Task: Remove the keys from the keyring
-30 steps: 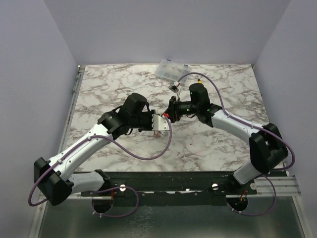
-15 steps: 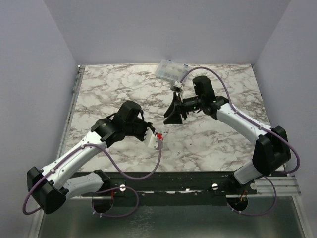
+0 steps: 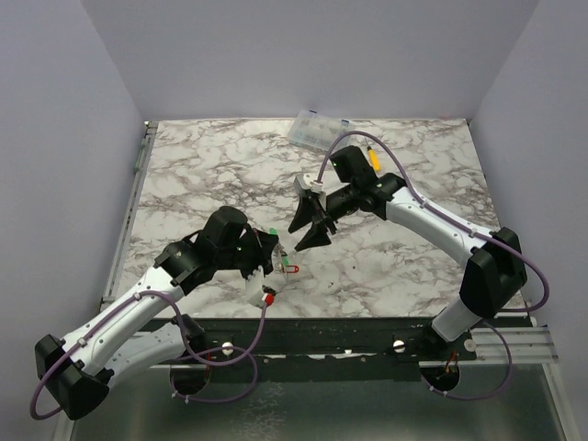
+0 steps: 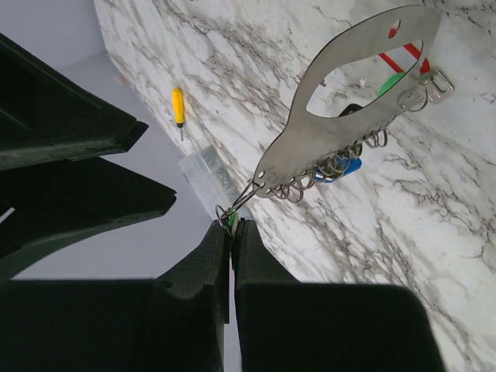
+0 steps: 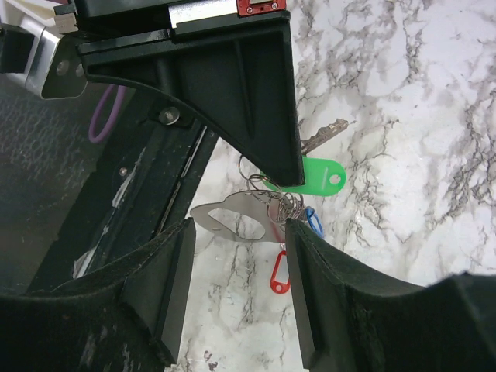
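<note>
Left wrist view shows the left hand (image 4: 231, 229) pinched shut on a small loop at the keyring (image 4: 298, 151) end, holding it above the desk (image 4: 434, 232), probably so the keys (image 4: 345, 167) dangle free. The right hand (image 5: 239, 229), spread wide, hovers close by, likely ready to take one.

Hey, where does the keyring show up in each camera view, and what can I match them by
Top external: the keyring is small, just below centre, over the marble.
Left wrist: keyring at upper right, hanging from the left gripper.
Right wrist: keyring near centre, slightly low.
Shared landmark: the red key tag right beside it in all three views.
</note>
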Robot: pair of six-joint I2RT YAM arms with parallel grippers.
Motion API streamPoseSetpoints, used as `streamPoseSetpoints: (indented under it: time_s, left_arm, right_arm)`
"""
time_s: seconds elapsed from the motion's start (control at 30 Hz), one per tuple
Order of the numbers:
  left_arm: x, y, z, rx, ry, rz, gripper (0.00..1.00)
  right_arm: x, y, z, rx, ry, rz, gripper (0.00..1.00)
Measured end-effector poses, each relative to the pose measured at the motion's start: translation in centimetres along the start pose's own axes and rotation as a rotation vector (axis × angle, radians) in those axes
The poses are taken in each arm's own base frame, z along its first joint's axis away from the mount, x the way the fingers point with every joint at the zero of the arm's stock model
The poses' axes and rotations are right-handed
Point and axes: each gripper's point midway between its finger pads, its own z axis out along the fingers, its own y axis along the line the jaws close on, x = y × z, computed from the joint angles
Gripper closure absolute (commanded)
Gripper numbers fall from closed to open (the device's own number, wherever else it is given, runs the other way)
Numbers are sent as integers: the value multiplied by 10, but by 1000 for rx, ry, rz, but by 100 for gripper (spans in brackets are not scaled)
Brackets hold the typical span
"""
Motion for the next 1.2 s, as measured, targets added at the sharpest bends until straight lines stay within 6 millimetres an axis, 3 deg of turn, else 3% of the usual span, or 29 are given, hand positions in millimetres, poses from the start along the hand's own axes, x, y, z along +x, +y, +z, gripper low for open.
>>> streamPoseSetpoints:
  time_s: [0.43, 0.97, 1.2]
  left_arm:
    - [-5, -3, -2, -141, 59, 244, 100]
    - [-3, 21, -15, -266, 114, 306, 100]
    - [-1, 20, -15, -262, 123, 306, 100]
  right_arm:
    - [8, 3, 19, -32, 25, -19, 49]
    - [10, -4, 38, -14, 13, 0, 53]
    - [10, 0, 44, -32, 13, 13, 64]
